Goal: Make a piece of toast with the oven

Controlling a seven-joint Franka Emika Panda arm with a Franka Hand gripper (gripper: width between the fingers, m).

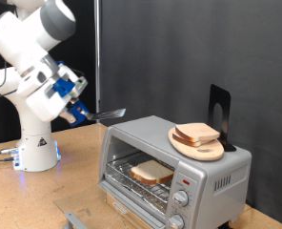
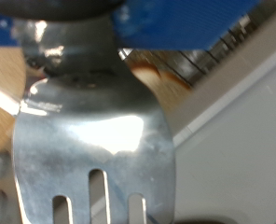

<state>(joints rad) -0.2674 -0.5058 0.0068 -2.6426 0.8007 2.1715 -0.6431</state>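
The silver-grey oven stands at the exterior view's lower right with its glass door folded down and open. A slice of toast lies on the wire rack inside. My gripper, with blue fingers, is shut on a metal spatula and holds it in the air just left of the oven's top, blade towards the oven. In the wrist view the spatula fills most of the picture, and the rack with the toast shows beyond it.
A round wooden board with more bread slices lies on top of the oven. A black upright piece stands behind it. The arm's white base sits on the wooden table, with a dark curtain behind.
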